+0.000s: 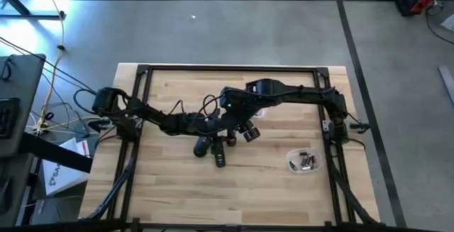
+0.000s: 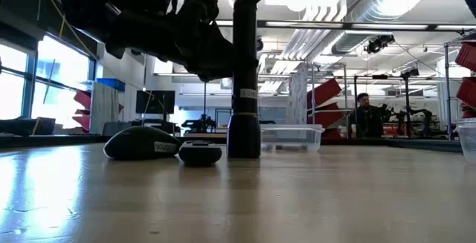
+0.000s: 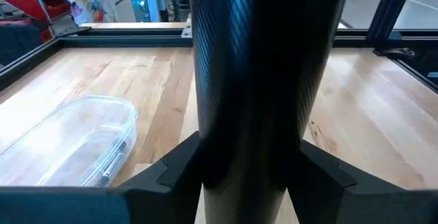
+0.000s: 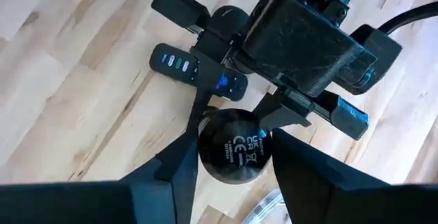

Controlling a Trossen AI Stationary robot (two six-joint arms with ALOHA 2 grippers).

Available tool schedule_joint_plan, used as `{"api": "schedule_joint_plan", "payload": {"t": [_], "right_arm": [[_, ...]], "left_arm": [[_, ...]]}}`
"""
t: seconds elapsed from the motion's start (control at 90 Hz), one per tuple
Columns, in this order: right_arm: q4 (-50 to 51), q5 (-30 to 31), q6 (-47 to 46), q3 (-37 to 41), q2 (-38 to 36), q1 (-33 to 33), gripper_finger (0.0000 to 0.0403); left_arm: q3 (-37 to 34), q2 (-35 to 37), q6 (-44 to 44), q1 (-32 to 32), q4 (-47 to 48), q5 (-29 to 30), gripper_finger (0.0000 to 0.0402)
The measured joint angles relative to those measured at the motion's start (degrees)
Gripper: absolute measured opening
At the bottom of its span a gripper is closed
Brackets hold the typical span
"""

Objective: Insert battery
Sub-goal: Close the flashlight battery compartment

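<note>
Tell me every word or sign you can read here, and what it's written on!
"UK CA" and "CE" marks: on the round black underside of the device in the right wrist view; the small print around them is too blurred to read.
White label on the mouse-shaped device in the low view: too small to read.
White band on the upright black tube: unreadable.
Remote: coloured buttons only, no readable words.
</note>
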State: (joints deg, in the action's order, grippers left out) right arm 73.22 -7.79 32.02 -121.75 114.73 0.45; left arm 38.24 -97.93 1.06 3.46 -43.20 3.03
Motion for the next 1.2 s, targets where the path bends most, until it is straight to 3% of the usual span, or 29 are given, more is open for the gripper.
{"api": "schedule_joint_plan", "payload": {"t": [0.489, 0.633, 0.833, 0.978, 1.2], "right_arm": [[1.22, -1.23, -9.69, -0.11, 0.55, -0.13, 0.0125], [1.48, 3.08, -13.88, -0.14, 0.55, 0.47, 0.0124], [1.55, 5.15, -8.61, -0.14, 0.57, 1.89, 0.0123], [1.38, 5.03, -0.98, -0.11, 0.59, 2.57, 0.0123], [0.61, -0.28, 4.01, -0.05, 0.68, 2.63, 0.0123]], "left_arm": [[0.00, 0.00, 0.42, 0.02, -0.27, 1.12, 0.0156], [0.11, 0.00, 0.46, -0.02, -0.35, 1.86, 0.0156], [0.13, 0.00, 0.42, -0.04, -0.41, 1.70, 0.0156], [0.15, -0.07, 0.09, -0.76, -1.29, -4.19, 0.0156], [0.09, -0.20, -0.86, -1.92, -2.41, -14.87, 0.0156]]}}
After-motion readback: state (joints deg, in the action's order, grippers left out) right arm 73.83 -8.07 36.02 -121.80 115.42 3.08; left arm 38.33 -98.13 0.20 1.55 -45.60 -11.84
